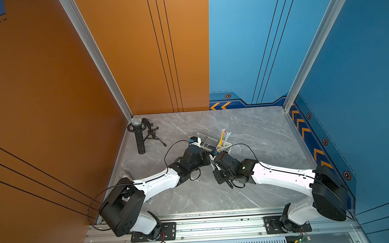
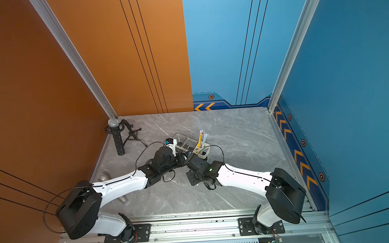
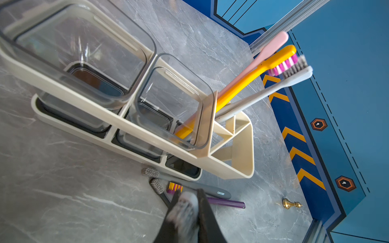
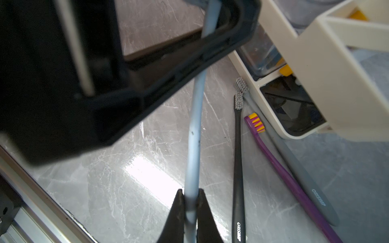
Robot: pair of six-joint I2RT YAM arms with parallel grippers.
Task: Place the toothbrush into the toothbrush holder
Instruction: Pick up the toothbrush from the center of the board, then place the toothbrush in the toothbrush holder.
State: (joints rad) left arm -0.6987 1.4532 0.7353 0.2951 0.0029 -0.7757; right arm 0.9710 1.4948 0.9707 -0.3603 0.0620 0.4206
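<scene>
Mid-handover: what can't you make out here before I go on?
Blurred: the left gripper flanks a whitish smear in the left wrist view; grip unconfirmed.
Hidden: the light blue toothbrush loses part of its shaft behind the left gripper's black body in the right wrist view.
Covered: the arms hide the handover spot by the toothbrush holder in both top views.
Cut off: the purple toothbrush, handle end past the frame edge in the right wrist view.

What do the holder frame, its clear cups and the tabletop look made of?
Holder frame: opaque cream plastic, satin; moulded rounded corners.
Clear cups: transparent, faintly smoky, probably plastic; fine scratches.
Tabletop: grey marble pattern, glossy by the glare; stone or laminate, cannot tell.
</scene>
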